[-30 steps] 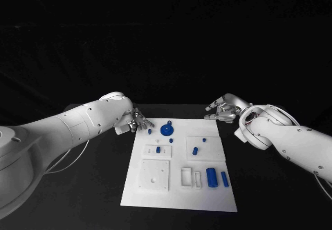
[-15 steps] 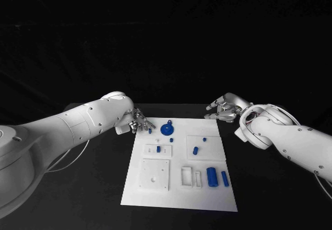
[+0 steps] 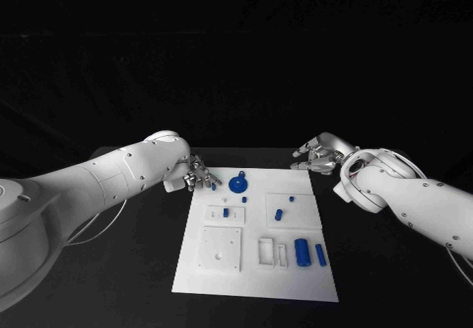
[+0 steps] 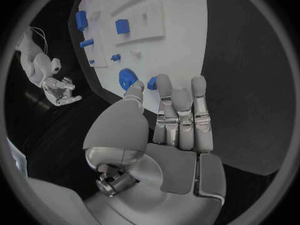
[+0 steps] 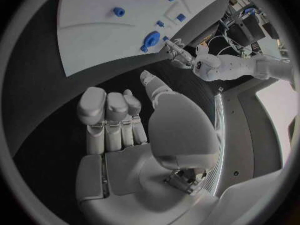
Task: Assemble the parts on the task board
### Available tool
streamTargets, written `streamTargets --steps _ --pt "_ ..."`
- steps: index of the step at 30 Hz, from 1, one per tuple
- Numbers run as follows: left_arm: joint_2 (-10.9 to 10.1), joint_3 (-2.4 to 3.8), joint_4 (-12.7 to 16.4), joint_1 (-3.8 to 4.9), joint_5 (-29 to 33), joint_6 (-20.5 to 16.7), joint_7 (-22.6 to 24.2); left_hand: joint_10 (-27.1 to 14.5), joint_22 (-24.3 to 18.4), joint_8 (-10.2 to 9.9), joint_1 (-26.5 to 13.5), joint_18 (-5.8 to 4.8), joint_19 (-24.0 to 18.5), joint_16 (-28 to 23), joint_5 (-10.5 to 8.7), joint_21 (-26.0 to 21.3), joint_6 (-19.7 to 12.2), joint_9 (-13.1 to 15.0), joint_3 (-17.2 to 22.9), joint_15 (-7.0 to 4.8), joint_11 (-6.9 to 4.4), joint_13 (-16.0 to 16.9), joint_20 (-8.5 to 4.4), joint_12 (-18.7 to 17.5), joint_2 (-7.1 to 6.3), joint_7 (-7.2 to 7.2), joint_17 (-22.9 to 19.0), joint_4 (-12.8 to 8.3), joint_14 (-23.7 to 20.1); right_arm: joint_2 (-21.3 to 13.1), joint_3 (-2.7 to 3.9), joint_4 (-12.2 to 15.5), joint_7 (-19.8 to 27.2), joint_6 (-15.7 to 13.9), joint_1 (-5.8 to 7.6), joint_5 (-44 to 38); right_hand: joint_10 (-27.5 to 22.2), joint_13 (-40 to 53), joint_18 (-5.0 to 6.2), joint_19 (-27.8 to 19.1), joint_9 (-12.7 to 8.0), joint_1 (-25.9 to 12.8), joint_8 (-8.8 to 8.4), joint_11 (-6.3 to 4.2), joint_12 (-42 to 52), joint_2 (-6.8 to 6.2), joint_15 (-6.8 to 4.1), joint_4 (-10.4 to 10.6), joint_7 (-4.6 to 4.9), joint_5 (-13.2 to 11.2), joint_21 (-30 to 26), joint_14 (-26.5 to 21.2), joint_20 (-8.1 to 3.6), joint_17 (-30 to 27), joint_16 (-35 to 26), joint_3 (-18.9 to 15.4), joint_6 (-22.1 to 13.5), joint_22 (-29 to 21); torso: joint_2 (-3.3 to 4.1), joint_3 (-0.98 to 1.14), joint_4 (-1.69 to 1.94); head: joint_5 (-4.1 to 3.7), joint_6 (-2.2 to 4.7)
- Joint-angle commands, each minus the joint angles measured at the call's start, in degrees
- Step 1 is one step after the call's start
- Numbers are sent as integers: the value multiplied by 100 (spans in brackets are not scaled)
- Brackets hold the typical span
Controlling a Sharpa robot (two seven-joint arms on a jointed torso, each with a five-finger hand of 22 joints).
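Observation:
The white task board (image 3: 258, 277) lies in the middle of the black table. My left hand (image 3: 197, 176) hovers at its far left corner, fingers stretched out side by side (image 4: 180, 112). A small blue piece (image 3: 213, 185) sits just at its fingertips (image 4: 152, 82), and I cannot tell if they touch it. Beside it lies a round blue part with a knob (image 3: 238, 184), also near the thumb (image 4: 127, 77). My right hand (image 3: 316, 158) hangs off the board's far right corner, holding nothing (image 5: 119, 120).
More blue parts stand on the board: a peg in a small white block (image 3: 225, 213), two pieces on a raised plate (image 3: 278, 215), a thick cylinder (image 3: 301, 252) and a slimmer one (image 3: 320, 254). A square white plate (image 3: 221, 249) sits near left.

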Motion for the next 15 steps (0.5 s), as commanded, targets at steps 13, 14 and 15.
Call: streamTargets --steps 13,14,15 --pt "42 0 -53 -39 218 35 132 -72 115 -75 323 -87 -27 25 30 -50 -51 -139 6 -2 -8 -17 5 -45 428 -14 -23 -272 -73 22 3 -5 12 32 -1 -22 -21 0 71 200 -8 -51 -27 -7 -4 6 19 23 14 14 -21 -3 27 3 -11 34 2 665 0 6 3 -20 -21" --pt "40 0 -59 -40 241 15 138 -72 114 -76 340 -87 -28 27 36 -51 -49 -146 1 -2 -10 -17 5 -45 454 -16 -24 -289 -73 23 3 -5 12 33 -1 -22 -21 0 71 200 -8 -51 -27 -7 -4 6 19 23 14 14 -21 -3 27 3 -11 34 2 665 0 6 3 -20 -22" --pt "39 0 -61 -40 257 0 142 -73 114 -76 371 -87 -28 27 46 -52 -50 -152 10 -2 -11 -17 5 -45 492 -18 -25 -310 -75 23 3 -6 12 33 -1 -22 -17 4 71 200 -7 -52 -26 -9 2 5 18 20 10 13 -21 -4 27 1 -14 45 14 665 0 6 4 -20 -25"
